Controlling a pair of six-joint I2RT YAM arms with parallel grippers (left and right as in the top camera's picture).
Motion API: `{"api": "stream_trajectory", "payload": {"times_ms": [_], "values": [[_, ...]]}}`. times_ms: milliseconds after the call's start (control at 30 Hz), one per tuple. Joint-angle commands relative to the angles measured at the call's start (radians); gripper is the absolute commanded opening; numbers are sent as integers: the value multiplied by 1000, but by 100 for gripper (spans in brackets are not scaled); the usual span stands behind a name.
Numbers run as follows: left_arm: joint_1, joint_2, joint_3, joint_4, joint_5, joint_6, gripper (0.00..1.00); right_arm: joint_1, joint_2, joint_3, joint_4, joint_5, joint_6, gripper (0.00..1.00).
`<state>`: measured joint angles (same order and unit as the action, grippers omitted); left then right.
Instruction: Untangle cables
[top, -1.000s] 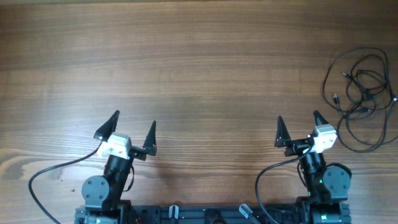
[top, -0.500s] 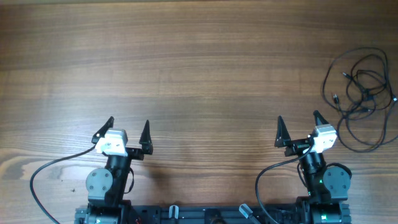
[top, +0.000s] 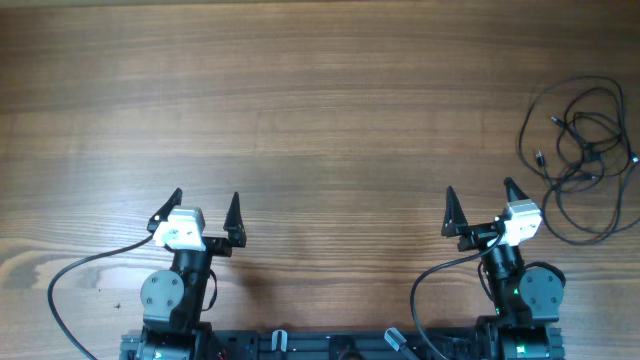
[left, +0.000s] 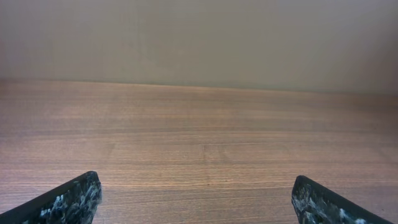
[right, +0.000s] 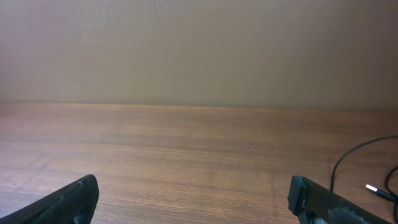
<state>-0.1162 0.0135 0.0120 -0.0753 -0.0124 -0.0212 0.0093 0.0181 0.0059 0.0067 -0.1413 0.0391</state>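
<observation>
Well over at the right edge of the bench (top: 320, 100), the cables (top: 566, 192) lie in one loose tangle: thin black cords in overlapping loops that cross one another, with small dark plug ends poking out on the left side and one silvery tip (top: 635, 159) at the far right. The outermost loop runs to the border of the overhead view. A stretch of wood separates the tangle from the right claw (top: 478, 187), which sits near the bench's front edge, below and left of the cords. Its two pointed black fingers are spread wide and hold nothing. From the right wrist, a curve of cord and a pale plug tip show low on the right, just past the right-hand finger (right: 323, 202).

The left claw (top: 206, 195) is well apart from the cables, near the front left, its fingers (left: 71, 199) likewise spread wide around bare wood. Each arm has a white block behind its claw and a thicker black lead (top: 70, 278) curving from its base. The bench is brown wood with long horizontal grain; a plain beige wall (left: 199, 37) rises behind it.
</observation>
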Motion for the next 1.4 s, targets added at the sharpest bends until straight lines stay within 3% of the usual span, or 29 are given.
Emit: {"api": "stream_trajectory", "payload": {"times_ms": [0,1367], "values": [[-5,-10,-6,-4,30,-13,100,-1,-13,-1,4,-15,-10,100],[-5,-10,-6,3,90,32,100,-1,-13,-1,3,-15,-11,100]]}}
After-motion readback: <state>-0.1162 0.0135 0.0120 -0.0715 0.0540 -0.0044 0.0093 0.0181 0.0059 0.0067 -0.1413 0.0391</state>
